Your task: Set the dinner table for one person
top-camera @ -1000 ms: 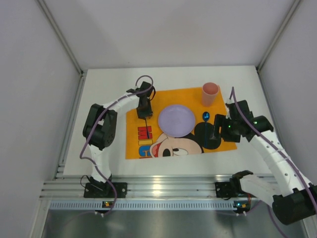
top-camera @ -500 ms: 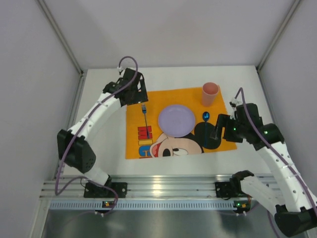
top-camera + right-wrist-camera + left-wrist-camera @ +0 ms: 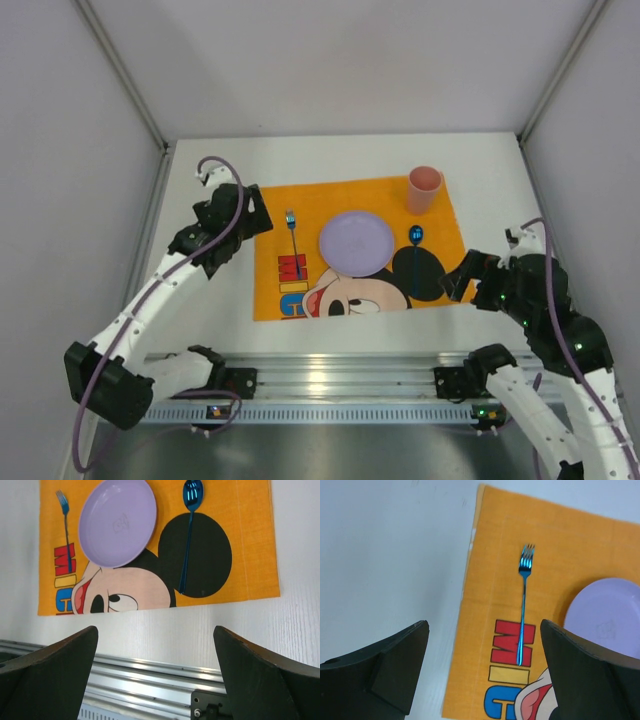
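On the white dinner table [image 3: 350,158] lies an orange Mickey Mouse placemat [image 3: 452,215]. A purple plate [image 3: 356,241] sits at its middle, with a blue fork [image 3: 293,235] to its left, a blue spoon [image 3: 416,236] to its right and a pink cup [image 3: 424,189] at the far right corner. My left gripper [image 3: 248,212] hangs open above the mat's left edge; the fork [image 3: 524,610] lies free ahead of it. My right gripper [image 3: 464,276] is open and empty over the mat's near right corner, short of the spoon [image 3: 189,530].
An aluminium rail [image 3: 330,380] runs along the table's near edge, and it shows between my right fingers [image 3: 150,672]. Grey walls close in the table on the left, right and back. Bare white tabletop [image 3: 395,555] lies left of the mat.
My left gripper has opened, left the fork on the mat and drawn back to the left. My right gripper has opened wider and pulled back from the spoon toward the near right.
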You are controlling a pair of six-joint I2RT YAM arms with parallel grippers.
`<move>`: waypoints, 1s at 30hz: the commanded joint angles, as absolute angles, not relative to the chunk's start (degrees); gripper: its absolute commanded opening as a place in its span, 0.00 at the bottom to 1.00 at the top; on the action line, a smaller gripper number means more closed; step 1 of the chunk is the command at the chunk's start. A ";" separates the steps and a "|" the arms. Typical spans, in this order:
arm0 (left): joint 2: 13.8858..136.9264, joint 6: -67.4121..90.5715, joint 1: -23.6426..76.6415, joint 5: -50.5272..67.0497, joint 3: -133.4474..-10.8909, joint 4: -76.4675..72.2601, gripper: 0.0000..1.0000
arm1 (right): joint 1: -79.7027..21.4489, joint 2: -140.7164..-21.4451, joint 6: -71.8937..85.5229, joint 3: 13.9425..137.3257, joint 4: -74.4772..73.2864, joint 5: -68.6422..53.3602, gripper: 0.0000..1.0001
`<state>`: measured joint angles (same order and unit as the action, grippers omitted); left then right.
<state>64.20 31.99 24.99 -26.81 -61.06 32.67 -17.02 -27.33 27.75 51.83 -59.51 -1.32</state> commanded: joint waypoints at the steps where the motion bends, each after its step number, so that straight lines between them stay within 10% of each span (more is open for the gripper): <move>1: 63.64 33.92 25.05 -25.13 -58.28 37.34 0.98 | -16.35 -22.60 30.22 53.79 -55.64 0.97 1.00; 30: 56.95 29.98 25.05 -30.40 -44.74 28.66 0.98 | -16.35 -13.80 27.25 56.87 -68.47 1.41 1.00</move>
<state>56.66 31.86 25.06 -28.08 -45.32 33.36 -16.99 -12.45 28.05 57.47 -69.12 3.84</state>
